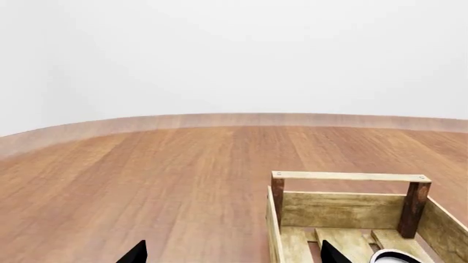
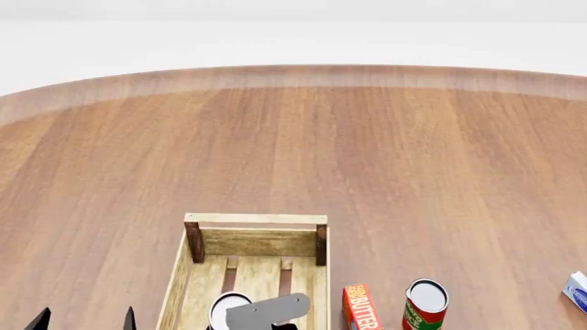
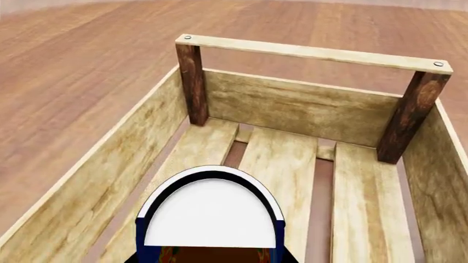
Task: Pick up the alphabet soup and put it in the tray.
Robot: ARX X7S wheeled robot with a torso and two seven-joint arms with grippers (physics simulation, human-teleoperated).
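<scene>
We found the task well advanced at this moment. The alphabet soup (image 3: pixel 210 216) was inside the tray (image 3: pixel 307 52), over its slatted floor toward the near end, and the lift and carry looked complete. From the right wrist view the can's pale top filled the lower middle, with blue label and a hint of orange beneath, directly under the camera. That placement led us to judge that the right tool held it, though we could not see the fingers themselves, so we could not tell whether they were clamped on it or already apart. In the head view the can (image 2: pixel 229 307) showed as a white disc within the tray (image 2: pixel 256 218), partly covered by a grey part of the right arm (image 2: pixel 268 311).

We could not tell whether the can rested on the slats or hung just above them. What remained, in our judgement, was to settle it on the floor if it was not yet down, release it, and withdraw the arm clear of the tray's walls.

The left tool (image 1: pixel 230 253) showed only two dark fingertips, standing apart and holding nothing, beside the tray (image 1: pixel 349 176) over the tabletop (image 1: pixel 161 175).

On the tabletop (image 2: pixel 367 151) outside the tray stood the red-and-green can (image 2: pixel 425 304) and a butter box (image 2: pixel 361 307), with a small blue-and-white item (image 2: pixel 577 290) at the edge.
</scene>
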